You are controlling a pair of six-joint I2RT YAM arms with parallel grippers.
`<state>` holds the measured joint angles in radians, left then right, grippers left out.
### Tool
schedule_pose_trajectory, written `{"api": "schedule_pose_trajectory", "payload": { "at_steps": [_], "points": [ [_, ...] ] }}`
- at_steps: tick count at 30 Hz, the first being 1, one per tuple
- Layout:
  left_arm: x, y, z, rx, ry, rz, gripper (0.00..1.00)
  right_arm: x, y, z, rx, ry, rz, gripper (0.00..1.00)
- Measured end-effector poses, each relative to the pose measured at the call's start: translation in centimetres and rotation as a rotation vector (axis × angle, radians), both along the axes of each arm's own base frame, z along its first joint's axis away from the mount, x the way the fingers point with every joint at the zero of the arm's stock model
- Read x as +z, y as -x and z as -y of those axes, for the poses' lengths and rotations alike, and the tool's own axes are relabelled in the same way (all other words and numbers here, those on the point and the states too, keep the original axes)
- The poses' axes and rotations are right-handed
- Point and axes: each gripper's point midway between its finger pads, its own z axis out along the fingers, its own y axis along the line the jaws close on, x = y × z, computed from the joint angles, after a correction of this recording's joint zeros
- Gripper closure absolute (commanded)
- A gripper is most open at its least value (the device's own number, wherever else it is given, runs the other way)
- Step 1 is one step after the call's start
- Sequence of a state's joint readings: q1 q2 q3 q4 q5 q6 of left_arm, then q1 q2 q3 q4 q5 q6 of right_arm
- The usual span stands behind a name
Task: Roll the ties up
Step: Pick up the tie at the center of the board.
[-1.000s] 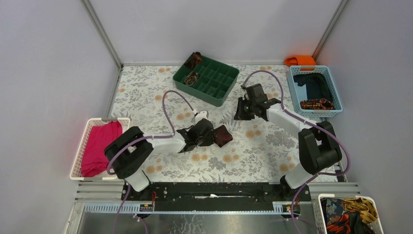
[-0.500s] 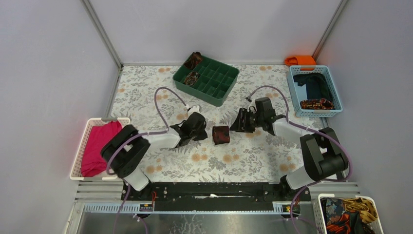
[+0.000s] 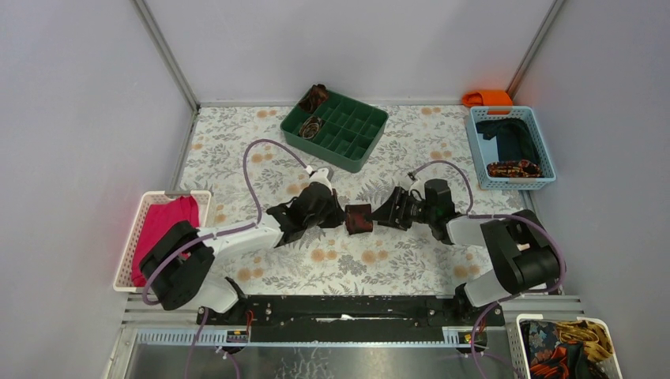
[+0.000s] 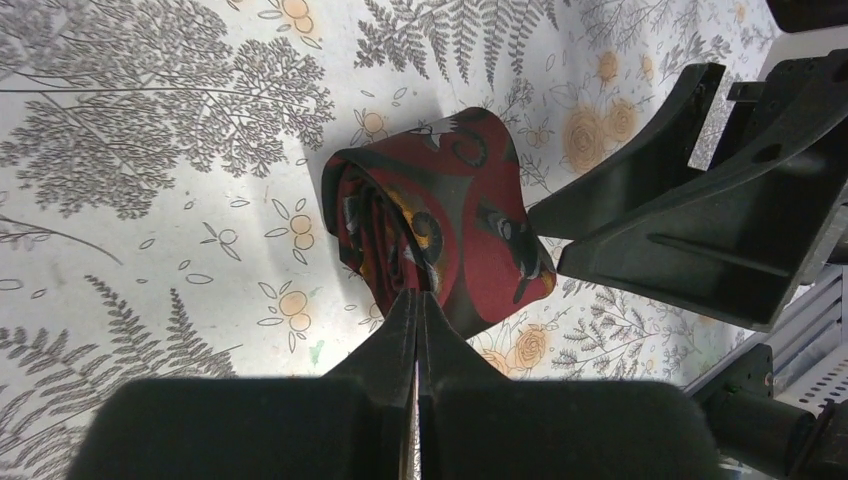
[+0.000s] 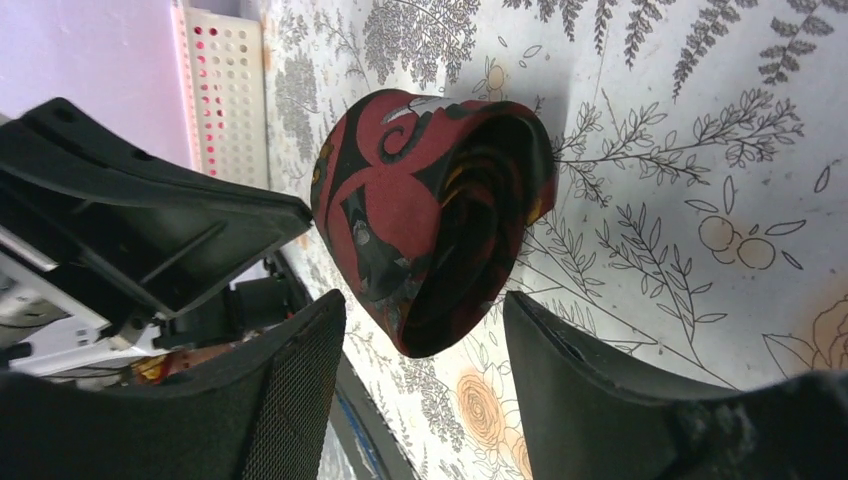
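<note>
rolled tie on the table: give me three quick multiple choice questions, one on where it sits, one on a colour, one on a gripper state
1. Where is the rolled tie?
A. lying on the table between the left gripper and the right gripper
B. lifted clear into the air
C. hanging over the near edge

2. What colour is the divided tray at the far side?
A. white
B. green
C. orange

3. How does the right gripper stand?
A. shut, well away from the tie
B. clamped shut on the tie
C. open, one finger on each side of the tie

Answers:
1 A: the top view shows it on the floral surface with a gripper at each end.
2 B: its walls and compartments are dark green.
3 C: the right wrist view shows the fingers spread apart with the tie between them.
</note>
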<state>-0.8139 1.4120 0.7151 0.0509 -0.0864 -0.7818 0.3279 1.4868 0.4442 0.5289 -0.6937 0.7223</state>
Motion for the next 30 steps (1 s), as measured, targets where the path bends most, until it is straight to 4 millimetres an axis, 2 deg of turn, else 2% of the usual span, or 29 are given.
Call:
{"api": "schedule_pose_trajectory", "payload": {
  "at_steps": [4,9,14,17,20,23,30],
  "points": [
    [-1.1,0.3,0.7,-0.027,-0.001,-0.026,1.00,-0.3,0.0,0.1,-0.027,-0.074,-0.030,0.29],
    [-0.9,0.4,0.9,-0.034,0.006,-0.026,1.00,-0.4,-0.5,-0.3,-0.033,-0.147,-0.049,0.30],
    [1.2,-0.1,0.9,-0.024,0.032,0.021,1.00,-1.0,-0.8,-0.3,-0.049,-0.169,-0.078,0.37],
    [2.8,-0.7,1.3,-0.022,0.055,0.053,1.00,-1.5,-0.8,-0.3,-0.054,-0.167,-0.097,0.39],
    [3.4,-0.9,1.6,-0.025,0.065,0.064,1.00,-1.7,-0.7,-0.3,-0.054,-0.163,-0.106,0.39],
    [2.8,-1.1,1.9,-0.032,0.060,0.054,1.00,-1.8,-0.8,-0.3,-0.053,-0.159,-0.107,0.39],
    [-0.7,-1.0,2.2,-0.050,0.003,-0.007,1.00,-2.2,-0.8,-0.2,-0.051,-0.149,-0.116,0.33]
  ]
}}
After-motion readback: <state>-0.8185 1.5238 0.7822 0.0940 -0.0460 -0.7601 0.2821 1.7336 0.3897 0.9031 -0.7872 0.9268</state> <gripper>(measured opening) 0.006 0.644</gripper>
